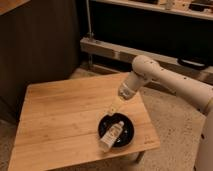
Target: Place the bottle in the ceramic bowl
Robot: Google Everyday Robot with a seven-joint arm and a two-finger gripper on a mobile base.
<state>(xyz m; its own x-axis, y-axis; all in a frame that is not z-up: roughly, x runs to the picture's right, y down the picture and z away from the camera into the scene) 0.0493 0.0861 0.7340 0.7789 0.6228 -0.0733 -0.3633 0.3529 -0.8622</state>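
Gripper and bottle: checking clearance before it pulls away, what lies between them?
In the camera view, a bit of table top and the ceramic bowl's rim and inside separate the gripper from the bottle.

Workspace: wooden table, speckled floor; gripper above bowl

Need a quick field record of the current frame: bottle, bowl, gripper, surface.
bottle: lying on its side in the bowl, lower end sticking out over the rim
ceramic bowl: black, on the table near its front right corner
gripper: above the bowl's far rim, apart from the bottle, holding nothing
table: wooden slats
task state: bottle rests in the bowl
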